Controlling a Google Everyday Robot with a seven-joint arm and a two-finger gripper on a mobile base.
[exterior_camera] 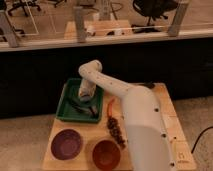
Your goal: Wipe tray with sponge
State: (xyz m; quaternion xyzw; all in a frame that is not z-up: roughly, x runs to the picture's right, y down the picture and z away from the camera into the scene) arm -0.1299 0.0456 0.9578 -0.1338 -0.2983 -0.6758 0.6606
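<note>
The green tray (65, 111) sits at the back left of the wooden table. My white arm reaches in from the lower right, bends at the elbow above the tray and points down into it. My gripper (84, 106) is low inside the tray, near its middle right, over a dark patch on the tray floor. I cannot make out the sponge; it may be hidden under the gripper.
A purple bowl (67, 144) and an orange bowl (106, 154) stand at the table's front. A red-orange strip (110, 106) and a dark pile of small bits (116, 131) lie just right of the tray. A railing and glass stand behind.
</note>
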